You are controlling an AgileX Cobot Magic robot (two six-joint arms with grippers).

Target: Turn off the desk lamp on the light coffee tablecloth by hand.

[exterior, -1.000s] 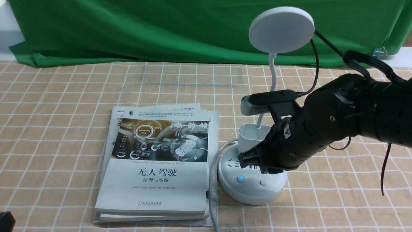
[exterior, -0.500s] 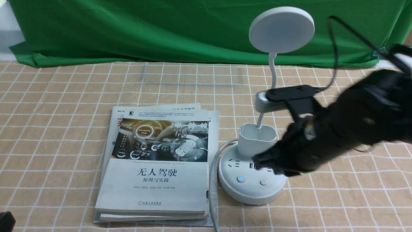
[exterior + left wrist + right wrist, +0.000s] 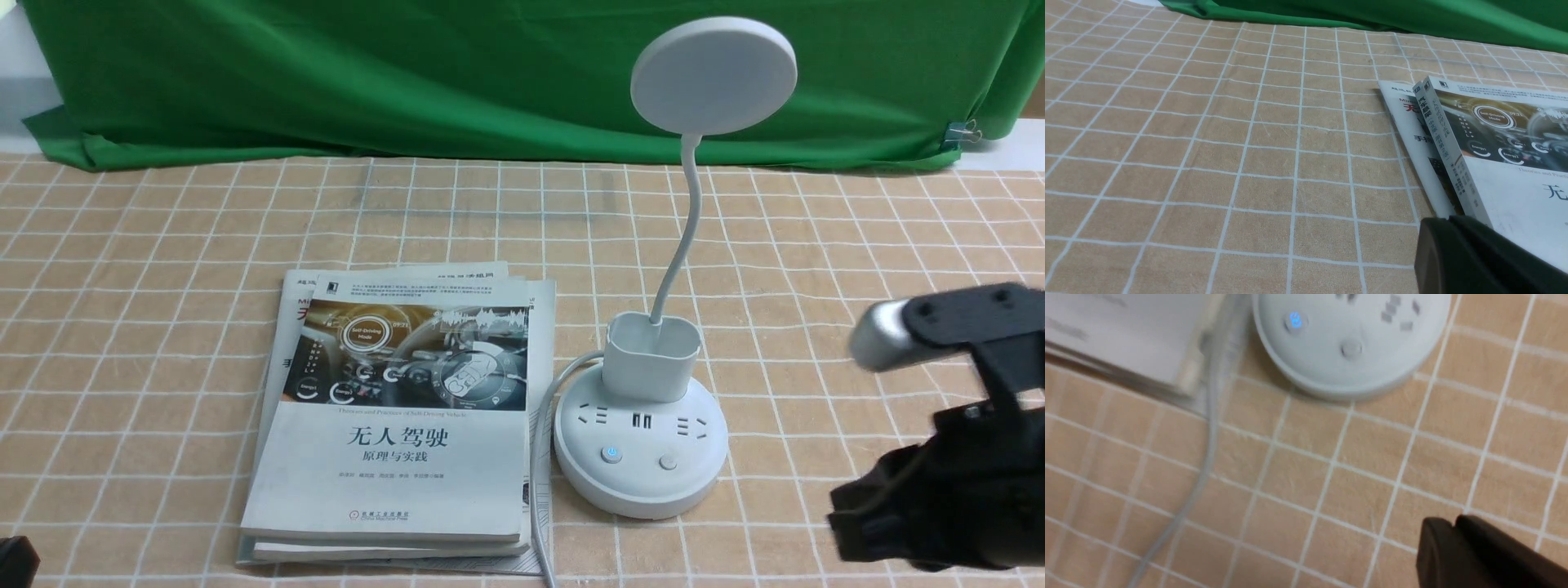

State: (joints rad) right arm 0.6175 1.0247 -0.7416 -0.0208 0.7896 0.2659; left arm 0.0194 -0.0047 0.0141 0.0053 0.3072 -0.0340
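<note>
The white desk lamp (image 3: 641, 457) stands on the light coffee tablecloth (image 3: 163, 286), with its disc head (image 3: 713, 75) high on the gooseneck and its cup holder (image 3: 653, 347) on the base. On the base, one button (image 3: 611, 454) glows blue and a plain button (image 3: 668, 463) sits beside it. Both also show in the right wrist view, the blue one (image 3: 1295, 320) and the plain one (image 3: 1351, 348). My right gripper (image 3: 849, 527) is shut and empty, at the front right, apart from the lamp; it also shows in its wrist view (image 3: 1453, 522). My left gripper (image 3: 1447, 220) is shut beside the books.
A stack of books (image 3: 400, 425) lies just left of the lamp base. The lamp's grey cable (image 3: 539, 490) runs between them toward the front edge. A green backdrop cloth (image 3: 408, 73) hangs along the back. Only the left arm's tip (image 3: 12, 563) shows at the front left.
My right arm has pulled back from over the lamp base, moving right and up to the front right corner. The lamp and books have not moved; the blue button still glows.
</note>
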